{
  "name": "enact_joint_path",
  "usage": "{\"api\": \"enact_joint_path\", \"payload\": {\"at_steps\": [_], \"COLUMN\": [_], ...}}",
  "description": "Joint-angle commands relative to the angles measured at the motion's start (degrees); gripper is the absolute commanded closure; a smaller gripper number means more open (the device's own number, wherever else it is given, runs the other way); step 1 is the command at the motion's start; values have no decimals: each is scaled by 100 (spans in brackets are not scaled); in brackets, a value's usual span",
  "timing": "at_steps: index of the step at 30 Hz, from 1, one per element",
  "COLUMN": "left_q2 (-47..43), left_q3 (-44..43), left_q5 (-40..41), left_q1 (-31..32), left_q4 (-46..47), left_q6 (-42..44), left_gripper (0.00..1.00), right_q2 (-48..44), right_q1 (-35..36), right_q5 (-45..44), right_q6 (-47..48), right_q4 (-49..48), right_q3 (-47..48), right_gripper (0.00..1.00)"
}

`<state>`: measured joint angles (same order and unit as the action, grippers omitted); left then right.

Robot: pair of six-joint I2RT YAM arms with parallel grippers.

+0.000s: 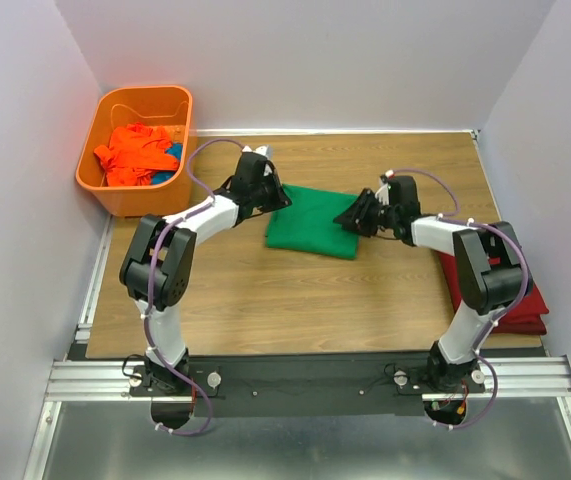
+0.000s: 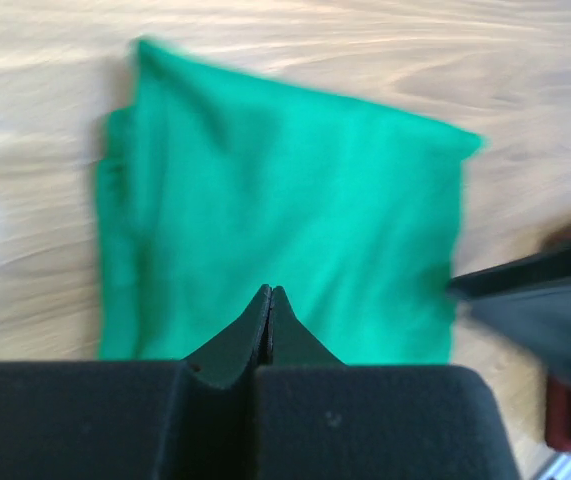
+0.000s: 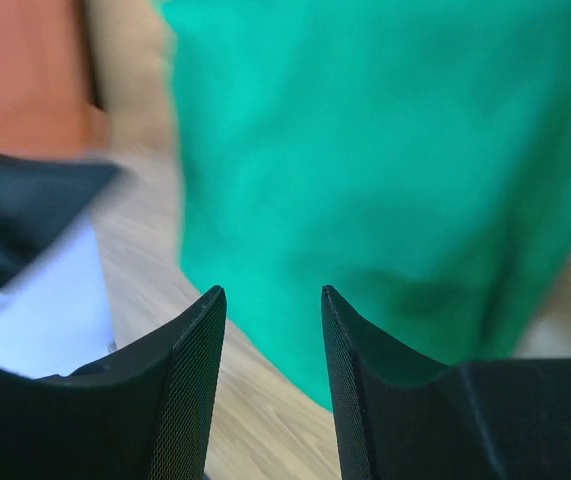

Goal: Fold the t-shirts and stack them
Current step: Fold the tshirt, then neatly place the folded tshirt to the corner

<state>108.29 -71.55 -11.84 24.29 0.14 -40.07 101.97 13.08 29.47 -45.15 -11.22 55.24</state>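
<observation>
A bright green t-shirt (image 1: 313, 222) lies folded in a rectangle on the middle of the table. My left gripper (image 1: 277, 196) is at its left edge; in the left wrist view the gripper (image 2: 271, 291) is shut with nothing between the fingers, over the green cloth (image 2: 285, 200). My right gripper (image 1: 351, 217) is at the shirt's right edge; in the right wrist view it (image 3: 273, 292) is open and empty, just at the cloth's border (image 3: 385, 150). A dark red t-shirt (image 1: 525, 305) lies folded at the right table edge. An orange t-shirt (image 1: 133, 152) lies crumpled in the basket.
The orange plastic basket (image 1: 115, 196) stands at the back left against the wall, with a bit of blue cloth (image 1: 173, 155) beside the orange shirt. It shows blurred in the right wrist view (image 3: 25, 70). White walls close in the table on three sides.
</observation>
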Motion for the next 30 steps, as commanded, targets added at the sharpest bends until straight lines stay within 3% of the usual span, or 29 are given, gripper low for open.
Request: {"api": "enact_joint_path", "payload": {"at_steps": [1,12,18,21,25,26,30], "left_q2": [-203,157,482,395,342,351,377], "left_q3": [-245,589,695,712,625,616,598], "left_q5": [-328,-267,6,85,59,41,-20], "left_q1": [277,1147,1271,1271,1271,1271,1271], "left_q4": [-339,-67,-102,-120,-199,-207,-199], "left_q6": [325,246,316,325,377,378,386], "left_gripper": [100,100,100,100,100,100,100], "right_q2": [59,-327,-757,-1073,-1329,-1329,-1181], "right_q1": [-16,-16,-25,-60,-209,-288,-297], "right_q5": [-65,-205,-381,-898,-1453,-1445,-1339], "right_q6": [-179,-310,-346,-119,172,199,339], "right_q4": [-126,-231,-135,339,884,902,903], "right_q3": [-557,-1253,-1209,-1104,-1103,-1164,-1253], "right_gripper": [50,50,50,48,42,35,25]}}
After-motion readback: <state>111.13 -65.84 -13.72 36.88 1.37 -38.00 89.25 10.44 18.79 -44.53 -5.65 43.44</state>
